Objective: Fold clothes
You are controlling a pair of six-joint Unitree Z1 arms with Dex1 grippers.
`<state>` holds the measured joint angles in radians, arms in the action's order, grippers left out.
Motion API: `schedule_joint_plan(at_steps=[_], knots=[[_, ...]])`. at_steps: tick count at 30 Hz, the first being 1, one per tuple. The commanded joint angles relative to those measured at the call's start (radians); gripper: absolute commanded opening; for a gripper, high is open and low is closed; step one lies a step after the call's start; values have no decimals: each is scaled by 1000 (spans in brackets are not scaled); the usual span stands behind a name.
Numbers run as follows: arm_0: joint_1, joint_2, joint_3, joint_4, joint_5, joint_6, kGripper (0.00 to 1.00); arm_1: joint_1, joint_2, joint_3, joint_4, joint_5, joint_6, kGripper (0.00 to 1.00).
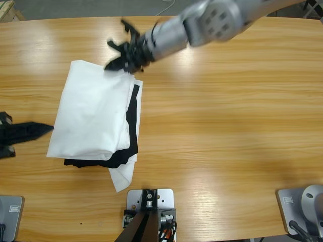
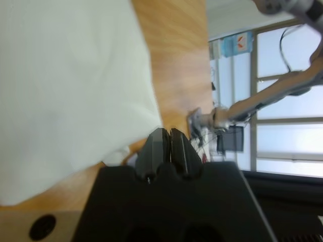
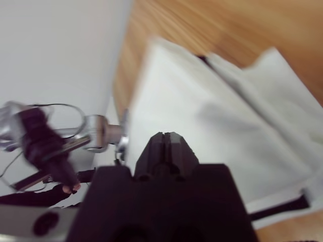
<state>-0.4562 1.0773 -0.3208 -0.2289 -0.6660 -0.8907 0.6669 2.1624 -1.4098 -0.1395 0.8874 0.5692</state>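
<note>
The clothes [image 1: 93,113], a white T-shirt folded into a rectangle, lie left of the table's middle on top of other garments. My right gripper [image 1: 112,64] comes in from the upper right and sits at the shirt's far right corner. In the right wrist view it [image 3: 166,136] is shut, tips over the white cloth [image 3: 202,116], and I see no fabric between the jaws. My left gripper [image 1: 48,128] is raised at the shirt's left edge, just short of it. The left wrist view shows it [image 2: 166,133] shut and empty beside the white cloth [image 2: 65,91].
A black garment [image 1: 132,126] lies under the shirt, showing along its right and front edges. A smaller white garment [image 1: 122,176] pokes out below that. Bare wooden table [image 1: 227,126] stretches to the right.
</note>
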Motion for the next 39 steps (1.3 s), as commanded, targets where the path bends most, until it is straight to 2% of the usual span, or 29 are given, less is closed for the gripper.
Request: schedule_joint_plan(at_steps=[1, 4, 8, 12, 23, 30, 34, 39], knots=[[152, 242, -116, -2, 35, 120, 0, 80, -237, 243, 32, -16, -48, 0], [216, 416, -175, -58, 39, 158, 0, 131, -238, 344, -24, -17, -41, 0], [238, 562, -247, -142, 25, 162, 0, 197, -211, 403, -91, -18, -15, 0], [230, 602, -297, -161, 14, 162, 0, 221, -169, 401, -148, -15, 18, 0], [240, 746, -290, -203, -4, 164, 0, 231, -35, 423, -248, -18, 40, 0], [279, 813, -292, -268, -21, 165, 0, 229, -22, 519, -279, -41, 41, 0], [283, 849, -302, -294, -32, 165, 0, 214, 1, 600, -347, -50, 41, 0], [283, 894, -303, -330, -40, 165, 0, 200, 13, 596, -365, -53, 49, 0]])
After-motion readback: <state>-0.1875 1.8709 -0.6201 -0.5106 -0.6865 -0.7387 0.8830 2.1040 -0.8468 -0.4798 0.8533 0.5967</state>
